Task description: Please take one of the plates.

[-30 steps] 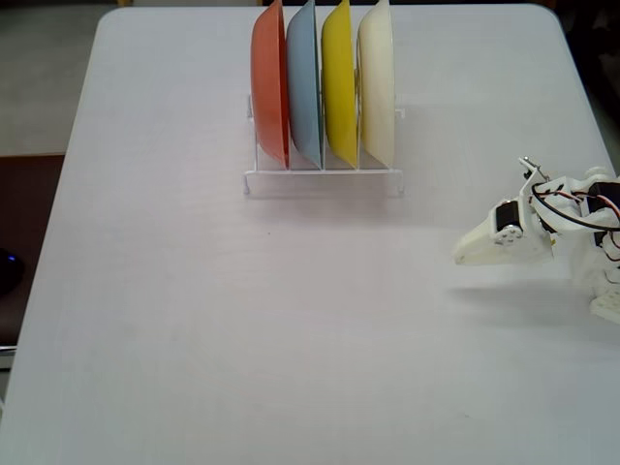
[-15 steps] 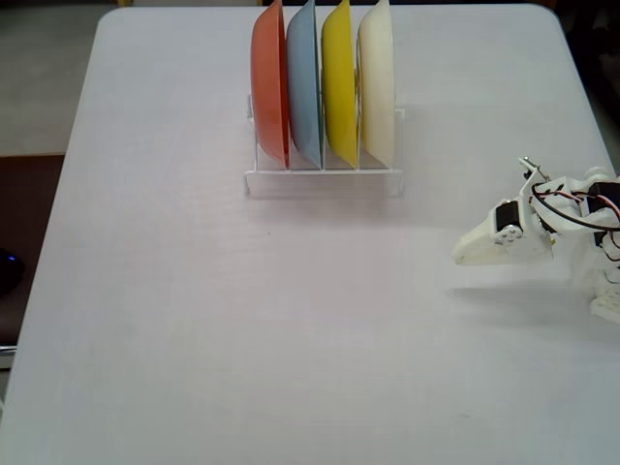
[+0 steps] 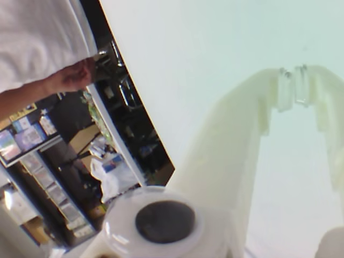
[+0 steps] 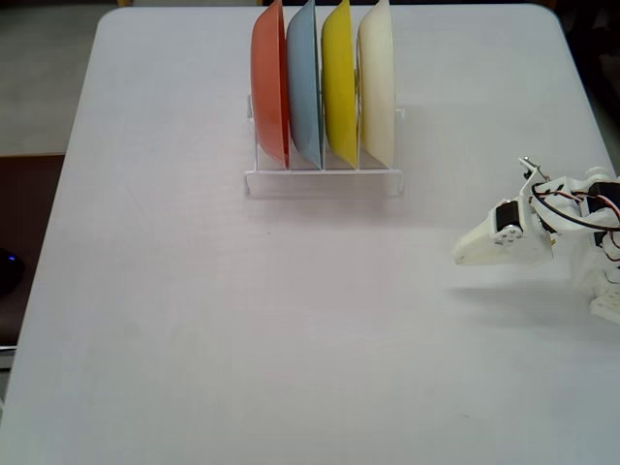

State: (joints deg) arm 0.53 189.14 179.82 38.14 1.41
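the fixed view shows a white rack [image 4: 324, 179] near the far edge of the table [image 4: 242, 339], holding four plates upright on edge: orange [image 4: 270, 87], light blue [image 4: 304, 87], yellow [image 4: 339, 85] and the cream plate [image 4: 377, 82] at the right end. the gripper [image 4: 463, 254] sits low by the right edge, well apart from the rack, with wide bare tabletop between. only the wrist view shows the fingertips [image 3: 285, 88] pressed together, clenched on nothing, plus a person's hand [image 3: 72, 76] beyond the table edge.
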